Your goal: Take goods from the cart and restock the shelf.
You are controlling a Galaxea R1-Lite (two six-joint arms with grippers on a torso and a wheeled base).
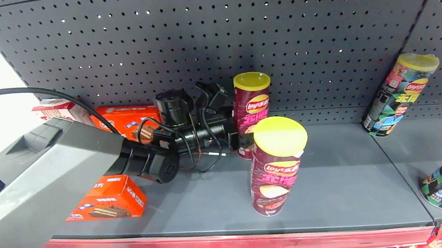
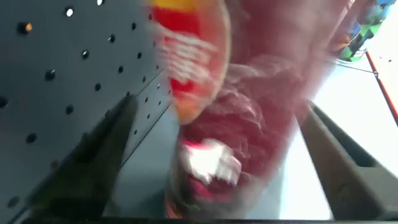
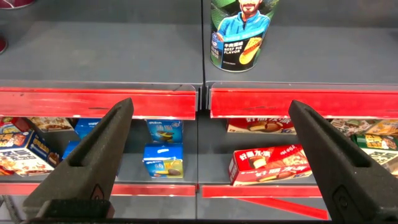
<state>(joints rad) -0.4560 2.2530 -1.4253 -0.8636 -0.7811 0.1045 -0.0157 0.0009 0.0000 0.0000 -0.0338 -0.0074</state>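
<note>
Well left of our left claw (image 2: 221, 106), a white-and-red carton (image 1: 59, 108) and a flat orange cardboard box (image 1: 124, 119) sit against the grey perforated back panel (image 1: 214, 34), and a second orange box (image 1: 110, 199) lies nearer the red front strip (image 1: 230, 243). Our left claw is spread wide around a maroon cylindrical chip can with a yellow lid (image 1: 252, 109), which stands upright on the grey metal shelf (image 1: 347, 177) close to the panel, between the fingers (image 2: 93, 168). Just in front of the claw stands a twin maroon can (image 1: 275, 171), crowding that side. Well to the right, a dark multicoloured can (image 1: 400, 94) leans on the panel. Our right claw (image 3: 211, 104) hangs open before a red shelf edge (image 3: 93, 102), on whose board a green-and-blue can (image 3: 241, 34) stands.
</note>
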